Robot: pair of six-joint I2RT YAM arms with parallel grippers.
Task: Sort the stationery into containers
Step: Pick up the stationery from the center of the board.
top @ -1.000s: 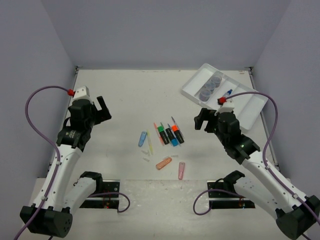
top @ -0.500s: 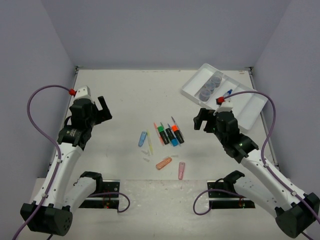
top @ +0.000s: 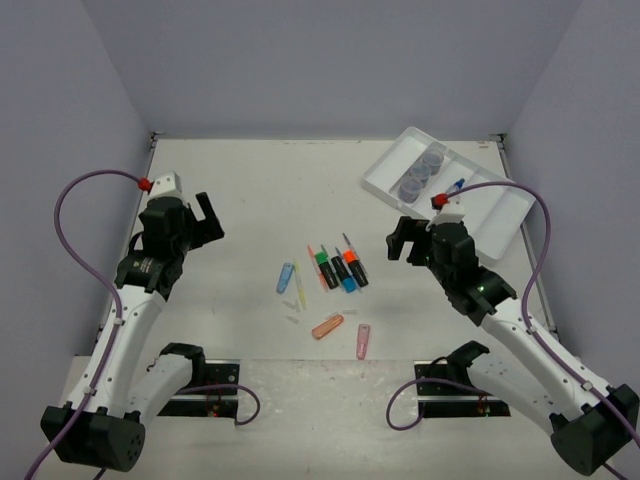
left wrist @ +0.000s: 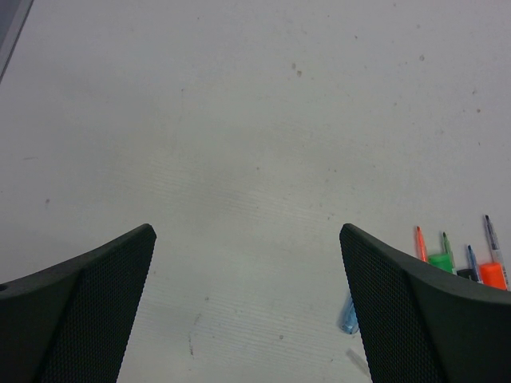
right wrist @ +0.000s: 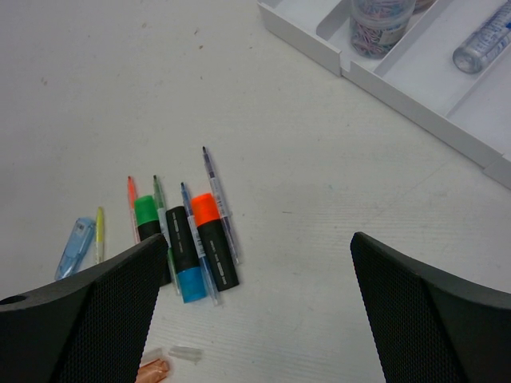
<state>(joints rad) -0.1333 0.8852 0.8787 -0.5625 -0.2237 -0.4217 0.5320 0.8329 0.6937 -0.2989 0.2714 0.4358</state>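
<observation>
Highlighters (top: 340,268), black plastic, coloured caps, lie nine o'clock of right gripper (top: 400,240), jaws released; left gripper (top: 208,218) likewise. Straddle one barrel crosswise.

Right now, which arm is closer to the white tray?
Right. The right arm reaches beside the white tray, jaws just off its near-left edge. The left arm is far off, on the other side of the loose highlighters.
</observation>
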